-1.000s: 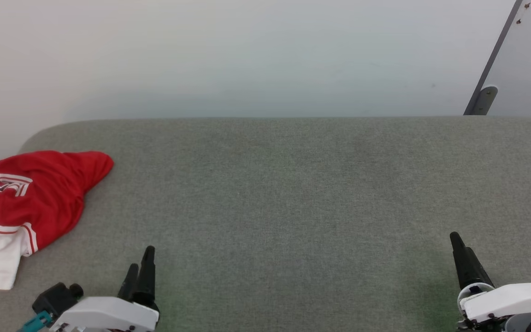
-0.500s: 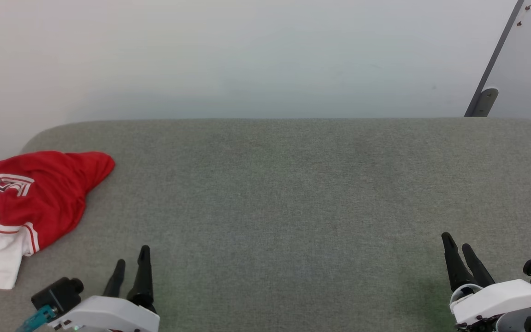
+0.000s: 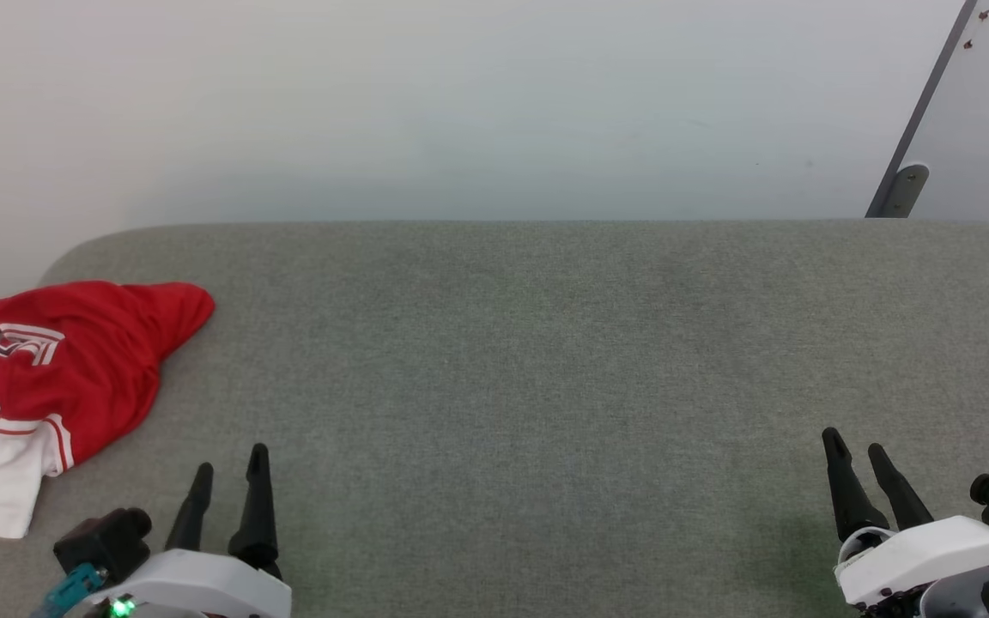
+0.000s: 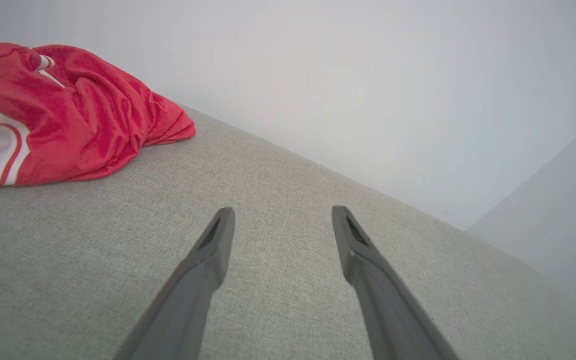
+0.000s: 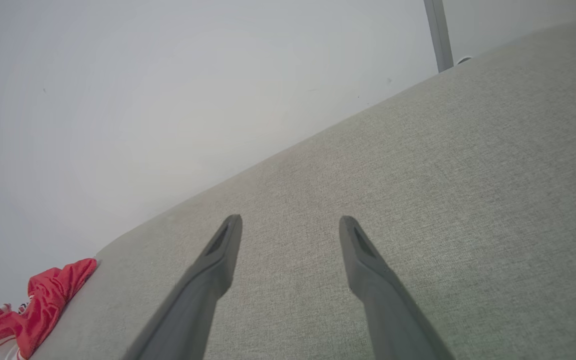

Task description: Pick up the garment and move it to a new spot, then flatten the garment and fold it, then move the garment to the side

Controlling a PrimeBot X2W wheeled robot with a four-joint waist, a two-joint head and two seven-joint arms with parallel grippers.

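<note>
A red sports jersey (image 3: 74, 369) is seen bunched in a loose heap at the far left end of the table (image 3: 529, 360), near its rounded back corner and well away from the bare middle. It is not spread at all. The red body is turned uppermost in soft folds and drawn out into a blunt point towards the back wall (image 3: 460, 103). A white panel is shown at the near end, bordered by red-and-white striped trim. A white-outlined marking is partly exposed among the folds, but it cannot be read as a number.

The left pincer (image 3: 230, 459) is held low at the near edge, with its fingers apart and pointed out over the grey cloth; nothing is gripped between them. The jersey lies off to its left, near but not touched. The right pincer (image 3: 853, 440) is held the same way at the opposite end, fingers likewise spread and empty, well apart from the jersey.

This posture is judged to be a ready stance: both sets of fingers are parted so that cloth can be taken at once, and the wide bare stretch between them is left free for the flattening and folding. The first step, the pick-up, is judged not yet begun. The left pincer is better placed for it, being the nearer one.
</note>
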